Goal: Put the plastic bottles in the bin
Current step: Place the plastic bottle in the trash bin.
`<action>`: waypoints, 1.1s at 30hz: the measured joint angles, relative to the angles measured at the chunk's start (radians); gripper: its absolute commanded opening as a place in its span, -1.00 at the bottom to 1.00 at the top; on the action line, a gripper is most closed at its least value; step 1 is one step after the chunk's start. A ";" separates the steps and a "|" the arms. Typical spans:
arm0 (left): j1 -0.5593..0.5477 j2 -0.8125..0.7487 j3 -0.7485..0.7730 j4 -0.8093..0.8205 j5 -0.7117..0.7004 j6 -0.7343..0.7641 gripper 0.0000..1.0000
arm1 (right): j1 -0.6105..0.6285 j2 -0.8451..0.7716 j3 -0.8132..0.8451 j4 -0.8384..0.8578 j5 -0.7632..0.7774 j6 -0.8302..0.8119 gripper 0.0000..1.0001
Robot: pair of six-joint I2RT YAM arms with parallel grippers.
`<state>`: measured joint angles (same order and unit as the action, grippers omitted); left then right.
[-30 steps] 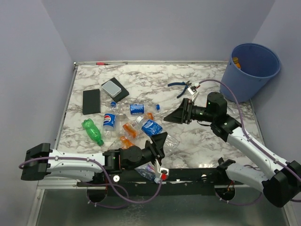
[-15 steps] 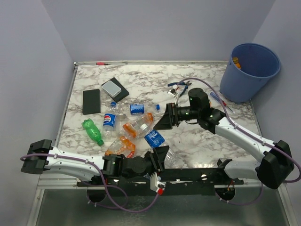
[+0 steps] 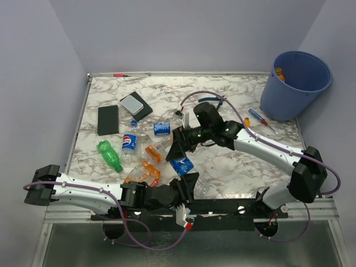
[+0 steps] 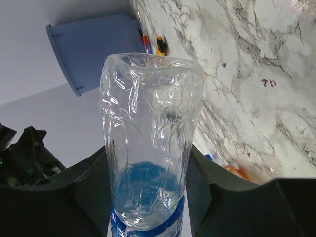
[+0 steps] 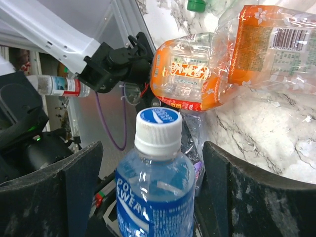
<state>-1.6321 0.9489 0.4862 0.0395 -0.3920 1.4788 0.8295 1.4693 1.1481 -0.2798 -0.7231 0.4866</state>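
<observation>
Several plastic bottles lie at the table's left middle: a green one [image 3: 109,156], blue-labelled ones [image 3: 129,143], orange-tinted ones [image 3: 143,173] [image 5: 197,74]. My right gripper [image 3: 179,149] [image 5: 153,148] is open, its jaws either side of a blue-labelled, white-capped bottle [image 3: 182,165] [image 5: 155,197] with a gap on each side. Near the front edge my left gripper [image 3: 191,182] [image 4: 148,158] is shut on the same bottle [image 3: 201,187] [image 4: 148,133]. The blue bin [image 3: 295,83] [image 4: 94,49] stands at the far right corner.
A flat black slab [image 3: 108,119] and a black box with a grey top [image 3: 135,105] lie at the left back. Blue-handled pliers [image 3: 214,100] sit behind the right arm, a blue-handled screwdriver [image 3: 258,119] near the bin. Another bottle [image 3: 186,214] lies by the arm bases.
My right arm has swung left from beside the pliers into the bottle pile and come down round the blue-labelled bottle. The left gripper drew back towards the front edge with that same bottle, then held still.
</observation>
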 measured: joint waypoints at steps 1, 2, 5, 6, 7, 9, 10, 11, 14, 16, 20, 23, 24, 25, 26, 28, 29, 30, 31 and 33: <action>0.000 -0.001 0.001 -0.004 0.000 0.000 -1.00 | 0.010 0.012 0.011 -0.009 0.006 -0.009 0.59; 0.000 -0.003 0.001 -0.008 -0.002 0.000 -1.00 | 0.019 0.024 0.021 -0.018 0.016 -0.018 0.51; -0.003 -0.006 0.002 -0.019 -0.005 -0.001 -1.00 | 0.038 0.050 0.031 -0.046 0.035 -0.038 0.14; -0.005 -0.008 0.002 -0.022 -0.005 -0.004 -1.00 | 0.042 0.055 0.031 -0.056 0.039 -0.041 -0.01; -0.006 -0.007 0.002 -0.029 -0.006 -0.007 -1.00 | 0.044 0.059 0.031 -0.058 0.040 -0.041 -0.14; -0.006 -0.007 0.002 -0.036 -0.006 -0.011 -0.92 | 0.047 0.060 0.031 -0.061 0.051 -0.039 -0.37; -0.006 -0.007 0.002 -0.035 -0.009 -0.011 -0.77 | 0.047 0.059 0.031 -0.060 0.055 -0.039 -0.47; -0.006 -0.008 0.002 -0.035 -0.011 -0.012 -0.55 | 0.047 0.059 0.031 -0.060 0.058 -0.039 -0.53; -0.006 -0.008 0.002 -0.029 -0.019 -0.023 0.72 | 0.049 0.055 0.031 -0.063 0.075 -0.035 -0.62; -0.006 -0.013 0.002 -0.014 -0.021 -0.036 0.98 | 0.050 0.036 0.030 -0.069 0.104 -0.035 -0.64; -0.006 -0.034 0.004 0.018 -0.043 -0.125 0.98 | 0.051 -0.060 0.029 -0.073 0.249 -0.032 -0.64; -0.006 -0.055 0.004 0.052 -0.064 -0.197 0.98 | 0.050 -0.179 0.030 -0.072 0.399 -0.042 -0.63; -0.007 -0.064 0.006 0.073 -0.066 -0.217 0.98 | 0.050 -0.216 0.032 -0.071 0.453 -0.049 -0.62; -0.009 -0.075 0.006 0.091 -0.070 -0.235 0.98 | 0.050 -0.249 0.037 -0.071 0.507 -0.056 -0.62; -0.011 -0.088 0.007 0.109 -0.074 -0.258 0.98 | 0.051 -0.279 0.042 -0.071 0.565 -0.068 -0.62; -0.012 -0.121 0.007 0.119 -0.093 -0.315 0.98 | 0.052 -0.340 0.050 -0.071 0.679 -0.092 -0.62; -0.012 -0.134 0.007 0.119 -0.102 -0.350 0.98 | 0.052 -0.370 0.051 -0.071 0.737 -0.104 -0.62; -0.011 -0.143 0.007 0.119 -0.111 -0.381 0.98 | 0.052 -0.400 0.051 -0.068 0.791 -0.117 -0.61; -0.011 -0.153 0.007 0.119 -0.121 -0.418 0.98 | 0.050 -0.433 0.051 -0.064 0.846 -0.131 -0.61; -0.011 -0.166 0.007 0.124 -0.142 -0.505 0.98 | 0.048 -0.498 0.036 -0.039 0.929 -0.156 -0.59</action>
<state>-1.6432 0.7826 0.4934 0.1631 -0.5343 0.9741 0.8772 0.9710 1.1843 -0.3183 0.2062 0.3305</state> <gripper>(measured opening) 0.990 0.424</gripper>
